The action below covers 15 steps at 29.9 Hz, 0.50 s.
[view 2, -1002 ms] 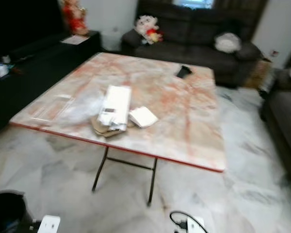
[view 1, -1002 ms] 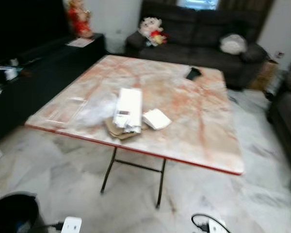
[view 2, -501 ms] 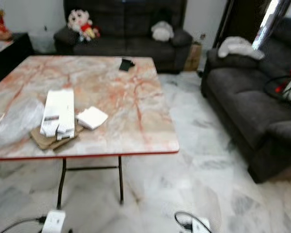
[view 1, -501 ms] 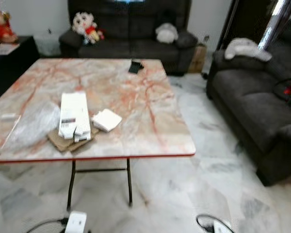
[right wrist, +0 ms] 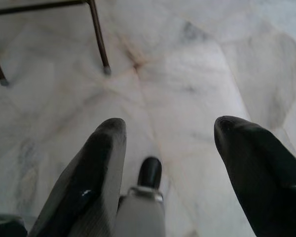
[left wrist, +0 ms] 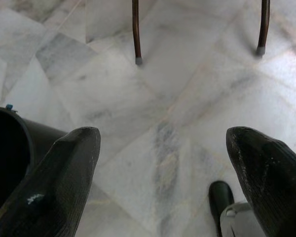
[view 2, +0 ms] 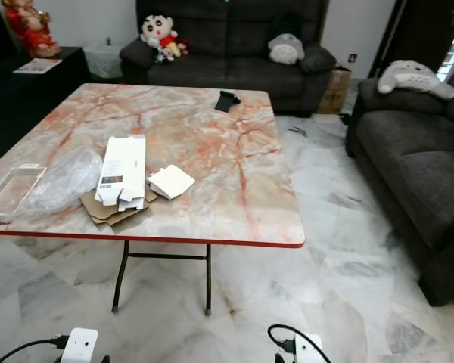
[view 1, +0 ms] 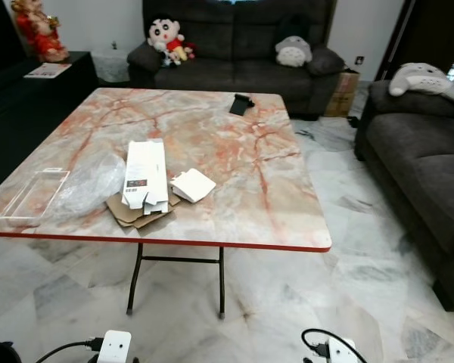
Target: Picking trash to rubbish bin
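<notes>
On the marble-patterned folding table (view 1: pixel 234 212) lies the trash: a flattened white carton (view 1: pixel 145 175) on a piece of brown cardboard (view 1: pixel 133 212), a small white packet (view 1: pixel 192 184), a crumpled clear plastic bag (view 1: pixel 89 181) and a clear plastic tray (view 1: pixel 32 195). The black rubbish bin (left wrist: pixel 7 148) stands on the floor beside my left gripper (left wrist: pixel 163 173), which hangs open over the marble tiles with nothing in it. My right gripper (right wrist: pixel 170 163) is also open and empty above the floor, near a table leg (right wrist: pixel 98 39).
A small black object (view 1: pixel 242 103) lies at the table's far side. Dark sofas with plush toys stand behind (view 1: pixel 234 45) and to the right (view 1: pixel 424 159). A black cabinet (view 1: pixel 30 98) runs along the left. Marble floor (view 1: pixel 363 287) lies open right of the table.
The head camera has swung, so the table sits differently in view and the picture is sharper. The trash on the table has not moved. The bin now shows only partly in the lower left corner of the view.
</notes>
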{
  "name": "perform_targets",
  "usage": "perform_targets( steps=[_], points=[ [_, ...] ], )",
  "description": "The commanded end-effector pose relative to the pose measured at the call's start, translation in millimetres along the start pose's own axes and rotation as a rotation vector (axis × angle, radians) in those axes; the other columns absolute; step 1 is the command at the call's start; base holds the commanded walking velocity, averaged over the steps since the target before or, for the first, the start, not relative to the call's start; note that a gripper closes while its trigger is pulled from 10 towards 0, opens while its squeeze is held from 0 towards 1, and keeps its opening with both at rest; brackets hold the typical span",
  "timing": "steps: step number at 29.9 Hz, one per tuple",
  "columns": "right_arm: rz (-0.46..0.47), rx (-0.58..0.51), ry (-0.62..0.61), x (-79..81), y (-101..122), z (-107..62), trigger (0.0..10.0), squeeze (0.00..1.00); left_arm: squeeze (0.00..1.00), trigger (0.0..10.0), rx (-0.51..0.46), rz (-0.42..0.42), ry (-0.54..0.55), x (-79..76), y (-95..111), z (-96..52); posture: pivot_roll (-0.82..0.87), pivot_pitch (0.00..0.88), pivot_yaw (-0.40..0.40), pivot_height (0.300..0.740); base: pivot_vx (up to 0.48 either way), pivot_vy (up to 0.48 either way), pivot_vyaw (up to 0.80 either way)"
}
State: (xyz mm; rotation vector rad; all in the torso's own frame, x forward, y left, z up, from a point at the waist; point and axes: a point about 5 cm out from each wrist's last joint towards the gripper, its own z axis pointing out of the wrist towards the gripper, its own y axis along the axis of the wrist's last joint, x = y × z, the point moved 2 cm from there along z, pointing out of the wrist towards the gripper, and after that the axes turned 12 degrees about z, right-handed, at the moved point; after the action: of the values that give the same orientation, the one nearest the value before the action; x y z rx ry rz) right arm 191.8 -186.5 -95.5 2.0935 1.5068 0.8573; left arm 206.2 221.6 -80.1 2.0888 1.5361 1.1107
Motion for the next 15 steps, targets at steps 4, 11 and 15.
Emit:
perform_targets(
  steps=[4, 11, 15],
  points=[
    [-0.037, -0.042, 0.036, -4.7, 2.2, -4.1, 10.0, 0.0, 0.0, 10.0, -0.091, -0.009, 0.003, -1.3, 14.8, 0.6, 0.15, 0.029, -0.039, 0.74, 0.0, 0.0, 0.0],
    [-0.044, -0.179, 0.014, -22.9, 13.8, -14.8, 10.0, 0.0, 0.0, 10.0, -0.255, -0.047, 0.093, 21.7, 39.0, -1.1, 0.15, 0.037, -0.037, 0.74, 0.0, 0.0, 0.0],
    [-0.06, -0.281, 0.036, -20.2, 28.7, -18.2, 10.0, 0.0, 0.0, 10.0, -0.374, -0.035, 0.117, 28.6, 62.7, -3.7, 0.15, 0.034, -0.033, 0.74, 0.0, 0.0, 0.0]
  ],
)
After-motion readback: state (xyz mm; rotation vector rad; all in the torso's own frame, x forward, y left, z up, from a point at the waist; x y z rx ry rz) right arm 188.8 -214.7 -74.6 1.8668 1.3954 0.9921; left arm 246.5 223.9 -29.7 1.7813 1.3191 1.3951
